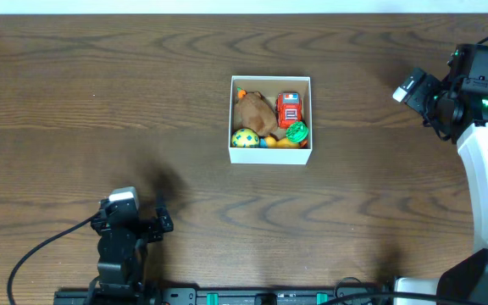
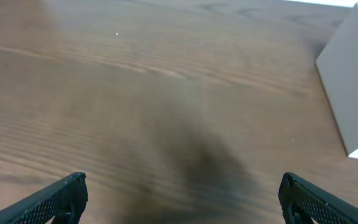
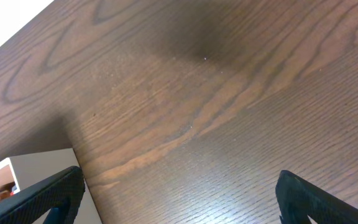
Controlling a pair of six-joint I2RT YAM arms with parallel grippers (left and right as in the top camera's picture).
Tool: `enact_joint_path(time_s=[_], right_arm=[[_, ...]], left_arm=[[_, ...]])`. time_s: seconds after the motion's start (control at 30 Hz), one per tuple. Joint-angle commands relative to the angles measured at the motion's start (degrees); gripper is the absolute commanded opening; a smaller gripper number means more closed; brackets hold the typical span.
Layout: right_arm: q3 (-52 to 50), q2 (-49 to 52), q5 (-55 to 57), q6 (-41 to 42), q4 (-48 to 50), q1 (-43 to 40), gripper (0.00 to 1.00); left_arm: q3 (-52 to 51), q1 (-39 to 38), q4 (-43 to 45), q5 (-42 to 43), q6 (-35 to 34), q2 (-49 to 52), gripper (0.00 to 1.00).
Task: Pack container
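Observation:
The container (image 1: 270, 158), a small square white box with low walls, sits on the table's middle. It holds a brown plush toy (image 1: 255, 111), a red toy truck (image 1: 289, 108), a yellow-green spotted ball (image 1: 245, 138), a green toy (image 1: 297, 131) and small orange pieces. My left gripper (image 1: 161, 223) is open and empty, near the front left, well away from the box. My right gripper (image 1: 407, 88) is open and empty at the right, level with the box. The box's outer wall shows in the left wrist view (image 2: 353, 81) and the right wrist view (image 3: 36, 163).
The wood-grain table (image 1: 100, 102) spreads around the box. The left arm's base and a cable (image 1: 32, 254) lie at the front left. The right arm's white links (image 1: 485, 178) run down the right edge.

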Motion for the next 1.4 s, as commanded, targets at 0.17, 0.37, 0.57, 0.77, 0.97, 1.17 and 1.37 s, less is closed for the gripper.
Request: enact_joint_path(time_s=[0.17,0.37,0.57,0.77,0.97,1.17,1.37], right_arm=[[0.6,0.1,0.0,0.6,-0.1,-0.4,0.99],[0.6,0.1,0.0,0.6,-0.1,-0.4,0.99],[0.6,0.1,0.0,0.6,-0.1,-0.4,0.99],[0.6,0.1,0.0,0.6,-0.1,-0.4,0.99],[0.6,0.1,0.0,0.6,-0.1,-0.4,0.99],[0.6,0.1,0.0,0.6,-0.1,-0.4,0.99],[0.6,-1.0,0.1,0.6,-0.1,0.4,0.99]], left_arm=[[-1.3,0.2,1.8,0.8,0.5,-0.7,0.98],[-1.3,0.2,1.7,0.8,0.5,-0.6,0.98],[-1.3,0.2,1.7,0.8,0.5,-0.6,0.98],[-1.3,0.2,1.7,0.8,0.5,-0.6,0.98],[-1.3,0.2,1.7,0.8,0.5,-0.6,0.98],[-1.3,0.2,1.7,0.8,0.5,-0.6,0.98],[-1.3,0.2,1.7,0.8,0.5,-0.6,0.98]])
